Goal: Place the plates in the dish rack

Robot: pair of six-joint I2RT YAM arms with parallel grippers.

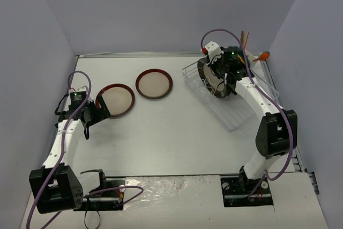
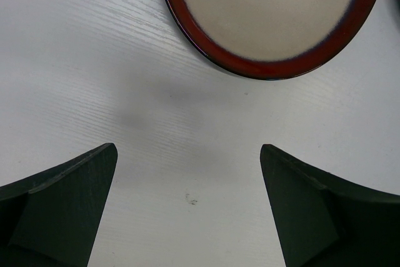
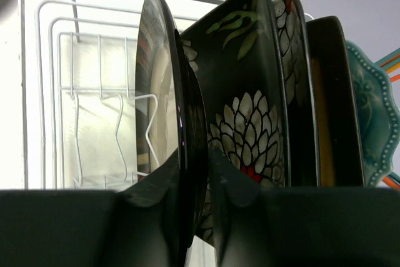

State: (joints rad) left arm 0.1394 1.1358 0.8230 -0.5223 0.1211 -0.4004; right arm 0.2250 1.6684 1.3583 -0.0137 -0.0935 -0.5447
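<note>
Two round cream-centred plates with red-brown rims lie flat on the table: one (image 1: 115, 100) at the left, one (image 1: 154, 83) further back. My left gripper (image 1: 98, 112) is open and empty, just short of the left plate (image 2: 269, 10); in the left wrist view its fingers are spread wide (image 2: 187, 173). My right gripper (image 1: 220, 79) is shut on the rim of a round striped-black plate (image 3: 164, 85), held upright in the white wire dish rack (image 1: 236, 112). Behind it stand two black floral square plates (image 3: 244, 92), a black square plate with an amber centre (image 3: 331, 110) and a teal scalloped plate (image 3: 375, 110).
The rack sits at the right, angled, with its near half bare wire (image 3: 81, 92). Coloured utensils (image 1: 261, 56) stick up at its far corner. Grey walls close the table at the left, back and right.
</note>
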